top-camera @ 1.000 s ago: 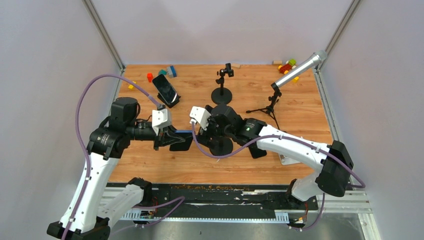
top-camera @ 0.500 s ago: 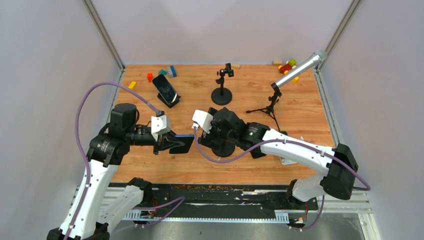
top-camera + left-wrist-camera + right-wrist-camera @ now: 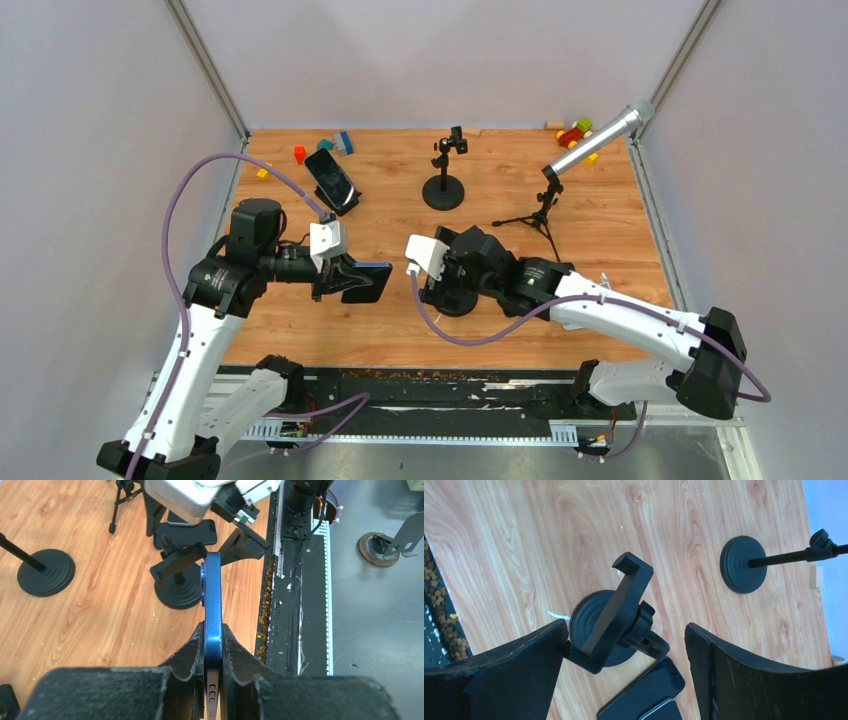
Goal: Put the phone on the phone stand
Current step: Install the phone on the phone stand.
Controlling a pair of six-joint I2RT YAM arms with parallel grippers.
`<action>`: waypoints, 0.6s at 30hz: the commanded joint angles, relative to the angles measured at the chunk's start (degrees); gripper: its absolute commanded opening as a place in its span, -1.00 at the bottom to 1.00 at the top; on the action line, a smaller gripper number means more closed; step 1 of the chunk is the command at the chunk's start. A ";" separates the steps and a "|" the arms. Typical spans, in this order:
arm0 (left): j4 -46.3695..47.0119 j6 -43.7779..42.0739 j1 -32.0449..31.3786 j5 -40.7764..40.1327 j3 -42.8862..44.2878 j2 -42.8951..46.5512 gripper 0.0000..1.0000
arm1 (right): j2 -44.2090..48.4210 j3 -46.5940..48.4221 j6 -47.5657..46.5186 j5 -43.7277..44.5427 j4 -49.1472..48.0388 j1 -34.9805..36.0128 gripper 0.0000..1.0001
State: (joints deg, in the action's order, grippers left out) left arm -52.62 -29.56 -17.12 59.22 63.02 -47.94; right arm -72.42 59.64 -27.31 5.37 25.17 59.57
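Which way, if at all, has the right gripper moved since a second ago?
Yes: the right gripper went right and nearer, away from the far round stand.

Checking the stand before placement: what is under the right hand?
Under the right hand, open, stands the phone stand, its clamp empty, round base on the table. A dark phone lies flat beside it. The clamp covers part of the base.
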 commanded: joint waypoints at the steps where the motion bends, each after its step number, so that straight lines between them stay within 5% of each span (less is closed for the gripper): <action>1: 3.74 -0.91 0.16 1.60 0.46 0.17 -1.00 | 4.23 -2.28 -2.50 -1.39 1.08 -0.13 0.74; 18: 5.85 -2.63 0.16 2.24 -1.46 -0.81 -1.00 | 14.93 -9.96 -4.44 -11.29 1.94 -2.10 0.65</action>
State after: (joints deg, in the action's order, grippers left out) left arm -50.87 -31.22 -17.12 59.29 60.99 -49.06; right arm -59.57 49.63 -31.55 -2.42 27.49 58.15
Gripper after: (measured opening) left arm 0.157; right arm 0.821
